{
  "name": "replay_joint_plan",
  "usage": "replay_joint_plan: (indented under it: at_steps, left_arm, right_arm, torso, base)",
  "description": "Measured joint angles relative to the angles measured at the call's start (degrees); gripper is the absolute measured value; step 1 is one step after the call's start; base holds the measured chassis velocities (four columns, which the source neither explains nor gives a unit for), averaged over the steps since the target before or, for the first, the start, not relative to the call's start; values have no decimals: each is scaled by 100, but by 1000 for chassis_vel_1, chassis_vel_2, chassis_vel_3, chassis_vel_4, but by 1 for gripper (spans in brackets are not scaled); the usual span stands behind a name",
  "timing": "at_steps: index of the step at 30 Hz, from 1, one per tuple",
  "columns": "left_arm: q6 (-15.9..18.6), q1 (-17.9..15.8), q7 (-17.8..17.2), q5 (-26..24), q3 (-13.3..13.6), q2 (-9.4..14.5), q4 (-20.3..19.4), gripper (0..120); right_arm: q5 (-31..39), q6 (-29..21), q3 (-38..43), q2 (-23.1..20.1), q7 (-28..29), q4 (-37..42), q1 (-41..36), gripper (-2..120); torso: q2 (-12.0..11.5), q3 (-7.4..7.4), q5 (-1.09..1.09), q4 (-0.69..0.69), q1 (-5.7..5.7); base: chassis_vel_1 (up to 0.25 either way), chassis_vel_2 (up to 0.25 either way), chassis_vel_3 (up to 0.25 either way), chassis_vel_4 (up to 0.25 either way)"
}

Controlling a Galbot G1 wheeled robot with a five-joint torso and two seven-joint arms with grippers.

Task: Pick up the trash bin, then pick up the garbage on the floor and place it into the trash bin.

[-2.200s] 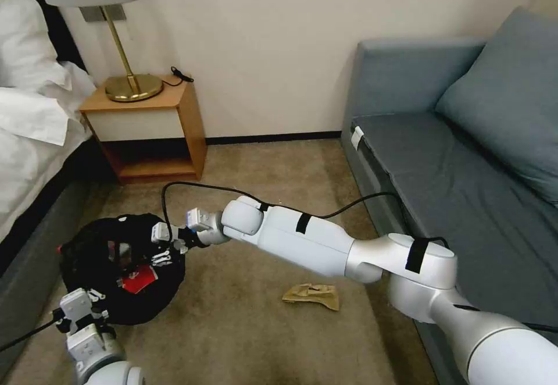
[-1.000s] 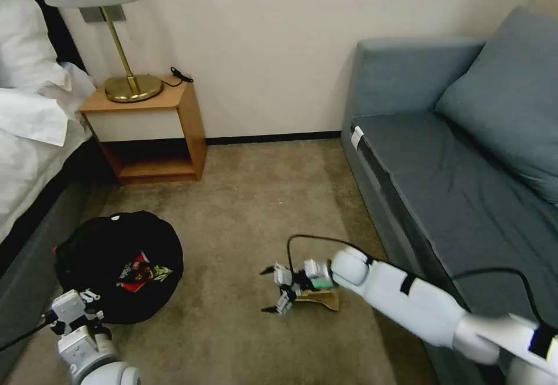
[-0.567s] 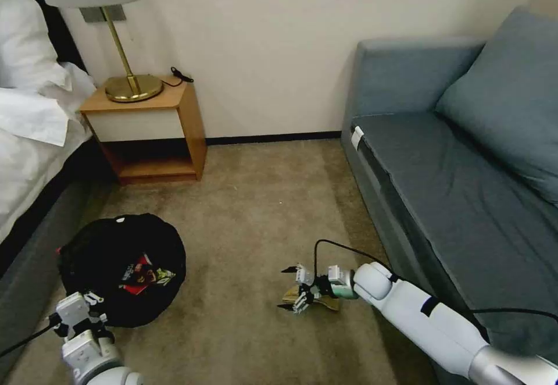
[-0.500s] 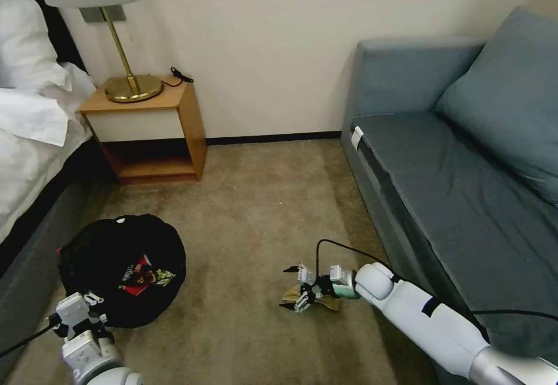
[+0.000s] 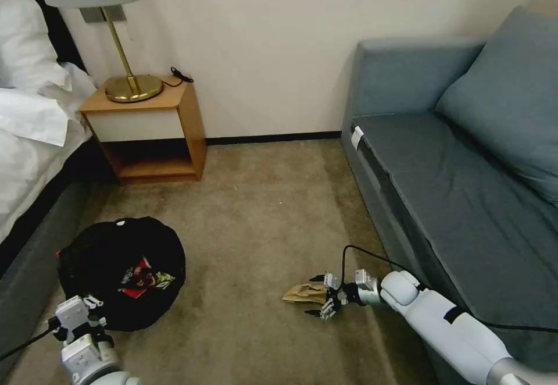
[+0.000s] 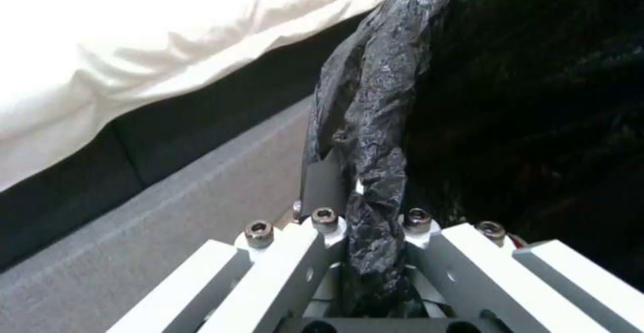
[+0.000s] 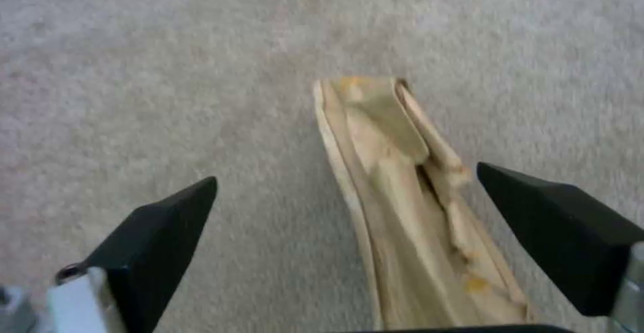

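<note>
Right gripper (image 5: 321,296) low on the carpet (image 5: 256,210), jaws spread at the tan paper (image 5: 303,293); trash bin (image 5: 87,257) far left.

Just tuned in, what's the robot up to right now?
The left pincer is shut on the black bag rim of the trash bin beside the bed. The right pincer is open, down at the carpet, straddling the tan paper. A red wrapper lies in the bin.

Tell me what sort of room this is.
Probably a hotel room or bedroom: a bed with white linen, a wooden nightstand carrying a brass lamp, and a blue-grey sofa on carpet.
</note>
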Motion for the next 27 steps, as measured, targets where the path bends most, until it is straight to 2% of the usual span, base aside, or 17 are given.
replay_joint_plan:
  at_steps: [2,4,6,9,10,12,14,16,18,21,24,26,27]
  left_arm:
    - [0,16,0,0,-1,0,-10,3]
    - [0,35,0,-1,-10,0,-18,3]
    - [0,38,0,-2,-13,0,-24,3]
    - [0,49,1,-9,-20,0,-40,3]
    - [0,52,1,-12,-21,0,-43,3]
    - [0,53,2,-13,-21,0,-44,3]
    - [-13,69,2,-15,-23,0,-47,3]
    - [-16,73,2,-15,-23,0,-47,3]
    - [-35,96,2,-16,-23,0,-48,3]
    - [-43,121,2,-26,-31,0,-64,3]
    - [-44,130,2,-32,-38,0,-76,3]
    - [-46,145,2,-55,-53,0,-92,3]
    - [-46,145,2,-55,-53,0,-92,3]
  right_arm:
    - [-143,37,115,103,-68,-217,16,93]
    - [-335,105,301,244,-142,-515,62,81]
    - [-364,118,335,273,-160,-581,74,77]
    - [-399,157,448,344,-208,-718,94,64]
    - [-399,161,486,359,-215,-732,94,59]
    - [-399,163,499,364,-218,-736,95,57]
    - [-393,167,580,396,-227,-765,94,46]
    - [-390,167,588,399,-228,-770,93,43]
    - [-357,167,643,427,-262,-794,67,31]
    - [-350,160,726,470,-320,-822,21,20]
    - [-357,158,746,484,-330,-826,1,15]
    - [-361,152,782,508,-336,-826,-41,2]
    - [-361,152,782,508,-336,-826,-41,2]
  torso:
    - [0,0,2,0,0]
    - [0,0,0,0,0]
    - [0,0,0,0,0]
    - [0,0,0,0,0]
    - [0,0,0,0,0]
    - [0,0,0,0,0]
    - [0,0,0,0,0]
    - [0,0,0,0,0]
    - [0,0,0,0,0]
    - [0,0,0,0,0]
    - [0,0,0,0,0]
    - [0,0,0,0,0]
    - [0,0,0,0,0]
  base:
    - [0,0,0,0]
    - [0,0,0,0]
    - [0,0,0,0]
    - [0,0,0,0]
    - [0,0,0,0]
    - [0,0,0,0]
    - [0,0,0,0]
    - [0,0,0,0]
    - [0,0,0,0]
    - [0,0,0,0]
    - [0,0,0,0]
    - [0,0,0,0]
    - [0,0,0,0]
